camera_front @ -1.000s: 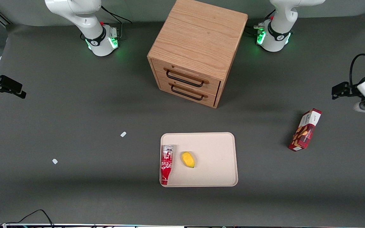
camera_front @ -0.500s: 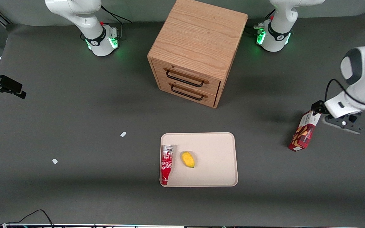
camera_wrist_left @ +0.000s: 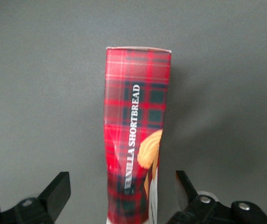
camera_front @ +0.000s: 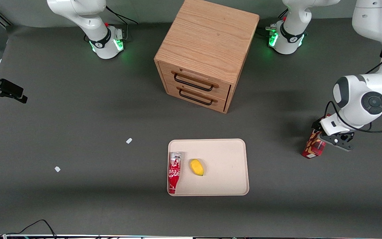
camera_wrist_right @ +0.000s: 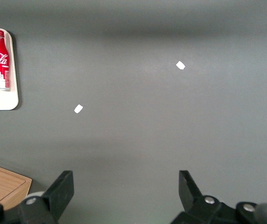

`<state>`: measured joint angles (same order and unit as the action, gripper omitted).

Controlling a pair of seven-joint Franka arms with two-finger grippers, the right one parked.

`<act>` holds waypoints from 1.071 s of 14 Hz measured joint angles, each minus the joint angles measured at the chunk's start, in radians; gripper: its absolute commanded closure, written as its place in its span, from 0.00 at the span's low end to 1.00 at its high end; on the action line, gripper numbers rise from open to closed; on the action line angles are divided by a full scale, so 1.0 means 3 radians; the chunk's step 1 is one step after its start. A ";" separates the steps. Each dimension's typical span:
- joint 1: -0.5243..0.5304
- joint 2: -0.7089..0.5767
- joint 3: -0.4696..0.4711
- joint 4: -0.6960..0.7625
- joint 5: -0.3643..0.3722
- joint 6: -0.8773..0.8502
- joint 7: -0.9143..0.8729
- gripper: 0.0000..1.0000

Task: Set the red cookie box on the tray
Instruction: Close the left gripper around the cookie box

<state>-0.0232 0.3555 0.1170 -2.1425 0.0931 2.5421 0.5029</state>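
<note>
The red cookie box (camera_front: 314, 148), a dark-red tartan carton, is on the grey mat toward the working arm's end of the table, well apart from the tray. My left gripper (camera_front: 327, 133) hangs directly over its upper end and hides the white panel there. In the left wrist view the red cookie box (camera_wrist_left: 135, 135) runs between the black fingertips (camera_wrist_left: 58, 183) of the gripper (camera_wrist_left: 121, 179), which is open, with a gap on each side of the carton. The beige tray (camera_front: 227, 166) lies nearer the front camera than the cabinet.
On the tray lie a red-and-white soda bottle (camera_front: 174, 172) along one rim and a small yellow piece (camera_front: 197, 167) beside it. A wooden drawer cabinet (camera_front: 207, 49) stands at mid-table. Two white scraps (camera_front: 129, 140) (camera_front: 57, 169) lie toward the parked arm's end.
The left arm has swung in from the table's end and come down over the cookie box, covering its upper end. The box, tray, bottle and yellow piece have not moved.
</note>
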 measured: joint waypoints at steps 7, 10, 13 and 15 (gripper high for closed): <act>-0.0002 0.0102 0.0000 -0.0001 -0.0235 0.0034 0.0009 1.00; -0.0003 0.0101 0.0000 0.0011 -0.0239 0.0003 0.0013 1.00; -0.0004 0.0098 0.0001 0.0075 -0.0244 -0.0141 0.0013 1.00; -0.0004 0.0077 0.0001 0.0274 -0.0251 -0.0486 0.0013 1.00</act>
<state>-0.0244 0.3785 0.1172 -2.0603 0.0177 2.3964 0.5069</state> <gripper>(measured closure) 0.868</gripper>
